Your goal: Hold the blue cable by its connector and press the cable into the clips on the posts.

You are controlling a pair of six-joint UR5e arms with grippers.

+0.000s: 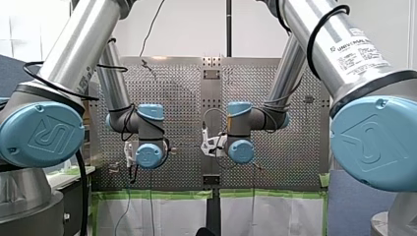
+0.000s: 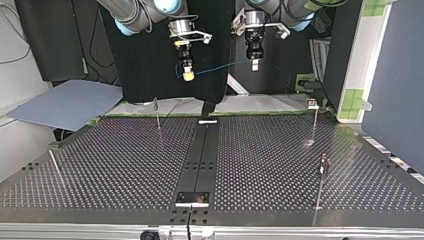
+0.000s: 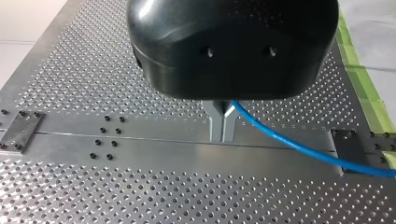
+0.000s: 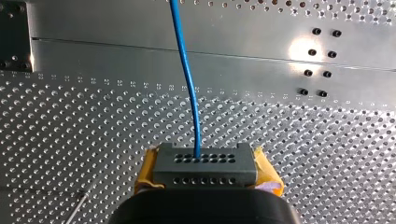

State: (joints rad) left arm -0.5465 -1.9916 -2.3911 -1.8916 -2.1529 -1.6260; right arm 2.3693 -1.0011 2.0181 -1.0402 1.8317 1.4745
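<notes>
The blue cable [image 2: 220, 67] hangs in the air between my two grippers, high above the perforated table [image 2: 125, 165]. My right gripper [image 4: 205, 174], with yellow pads [image 4: 148, 169], is shut on the grey perforated connector [image 4: 204, 163], and the cable [image 4: 187, 84] leaves it ahead. My left gripper [image 3: 222, 134] has its metal fingers shut on the cable [image 3: 289, 142], which trails off to one side. In the top view my right gripper [image 2: 188, 74] is left of my left gripper [image 2: 254, 63].
Thin posts stand on the table: one [image 2: 157, 114] at the top view's back left, one [image 2: 314, 120] at the back right, one [image 2: 322, 172] nearer at the right, and a leaning rod [image 2: 56, 167] at the left. A dark centre strip [image 2: 200, 160] runs down the table.
</notes>
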